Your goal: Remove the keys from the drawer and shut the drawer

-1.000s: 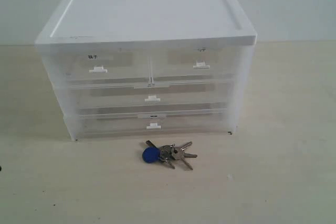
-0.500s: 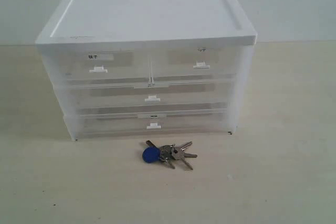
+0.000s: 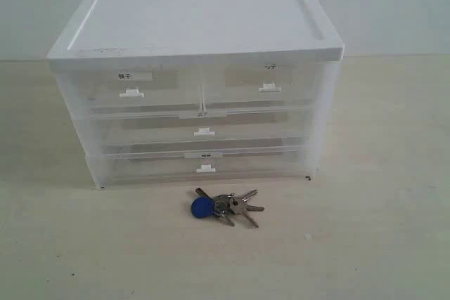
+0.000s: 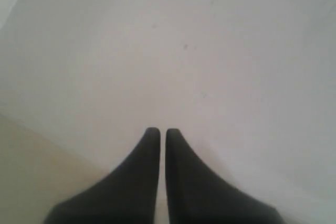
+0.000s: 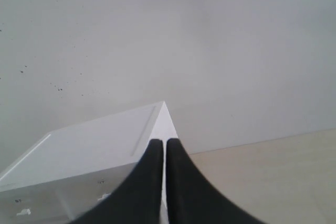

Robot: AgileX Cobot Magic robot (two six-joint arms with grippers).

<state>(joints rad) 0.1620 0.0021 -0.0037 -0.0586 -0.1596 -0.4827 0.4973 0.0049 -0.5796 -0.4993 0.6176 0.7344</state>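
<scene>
The keys (image 3: pixel 225 205), silver on a ring with one round blue head, lie on the table just in front of the cabinet. The drawer (image 3: pixel 264 82), top right with a faint label and a white pull tab (image 3: pixel 268 88), sits flush with the cabinet front. Neither arm shows in the exterior view. In the left wrist view my left gripper (image 4: pixel 158 132) is shut with nothing in it, facing a blank pale wall. My right gripper (image 5: pixel 160 142) is shut and empty too, held high in front of the cabinet, toward its right side.
The translucent cabinet (image 3: pixel 197 15) stands mid-table with its other drawers pushed in: a top-left one with a bold dark label (image 3: pixel 130 82) and two full-width ones (image 3: pixel 204 128) below. Light table surface (image 3: pixel 380 230) spreads around it.
A small dark sliver at the left edge of the exterior view one second ago is gone. The keys and the drawers have not moved.
</scene>
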